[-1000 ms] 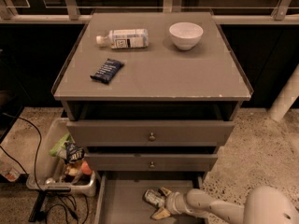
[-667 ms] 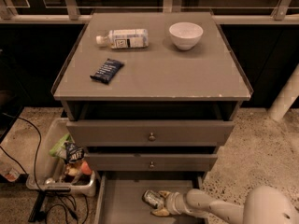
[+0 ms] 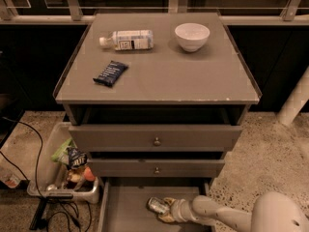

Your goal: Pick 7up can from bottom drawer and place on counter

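Reaching low into the pulled-out bottom drawer (image 3: 125, 208), the gripper (image 3: 165, 210) comes level with the 7up can (image 3: 156, 205), which lies on its side mid-drawer. The jaws are closing on it. The bench (image 3: 183, 76) above has room at its near right for the can.

I assess a test lab: cables (image 3: 37, 151) and snack bin (image 3: 44, 161) off the desk's (image 3: 164, 76) front-left corner; gripper (image 3: 164, 210) in bottom drawer (image 3: 128, 207).

1 arm (image 3: 217, 211) is extended leftward, nearly level, from the rounded body (image 3: 282, 214) at lower right. The end effector (image 3: 165, 210) is positioned low, at bottom centre of the view, pointed left.
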You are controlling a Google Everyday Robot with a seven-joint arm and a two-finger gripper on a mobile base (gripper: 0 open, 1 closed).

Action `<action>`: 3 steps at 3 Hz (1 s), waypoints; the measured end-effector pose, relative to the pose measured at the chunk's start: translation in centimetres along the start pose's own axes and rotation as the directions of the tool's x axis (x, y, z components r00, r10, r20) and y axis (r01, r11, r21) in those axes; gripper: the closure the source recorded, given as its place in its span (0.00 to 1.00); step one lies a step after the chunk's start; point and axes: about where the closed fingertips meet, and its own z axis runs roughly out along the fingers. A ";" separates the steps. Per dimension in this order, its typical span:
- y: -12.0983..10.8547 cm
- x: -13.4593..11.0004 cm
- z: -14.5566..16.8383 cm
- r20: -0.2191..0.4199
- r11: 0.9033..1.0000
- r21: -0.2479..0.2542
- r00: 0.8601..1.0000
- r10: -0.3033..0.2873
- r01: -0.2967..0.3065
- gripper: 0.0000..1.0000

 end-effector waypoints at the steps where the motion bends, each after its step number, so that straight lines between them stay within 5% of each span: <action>1: 0.3 -1.0 -1.8 -0.009 1.000 -0.026 1.000 -0.013 0.013 1.00; 3: 0.7 -4.2 -9.9 0.015 0.996 -0.056 0.998 -0.063 0.064 1.00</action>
